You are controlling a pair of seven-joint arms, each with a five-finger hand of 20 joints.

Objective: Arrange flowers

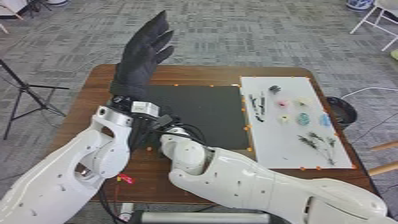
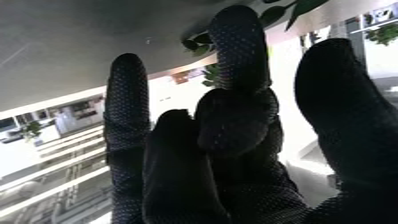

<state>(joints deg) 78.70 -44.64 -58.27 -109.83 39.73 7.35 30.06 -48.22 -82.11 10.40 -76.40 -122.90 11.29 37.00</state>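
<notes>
In the head view, the left hand (image 1: 139, 62) rises beyond the table's left part, its fingers straight and empty. The right arm ends beside the left wrist, its hand hidden there. In the right wrist view, the right hand (image 2: 182, 170) has loosely extended fingers, some more bent, and nothing visible held. Green leaves (image 2: 306, 11) show past its fingertips; contact is unclear. On the white board (image 1: 266, 155) lie a pink flower (image 1: 283, 103), a yellow one (image 1: 285, 119), a teal one (image 1: 303, 119), a light blue one (image 1: 324, 120) and dark green sprigs (image 1: 318, 142).
A black mat (image 1: 209, 112) covers the middle of the brown table (image 1: 200, 75). Dark slender pieces (image 1: 258, 107) lie on the board's left side. A black bin (image 1: 343, 111) stands off the table's right edge, a tripod (image 1: 31, 92) off its left. A pink item (image 1: 124, 178) lies near the front.
</notes>
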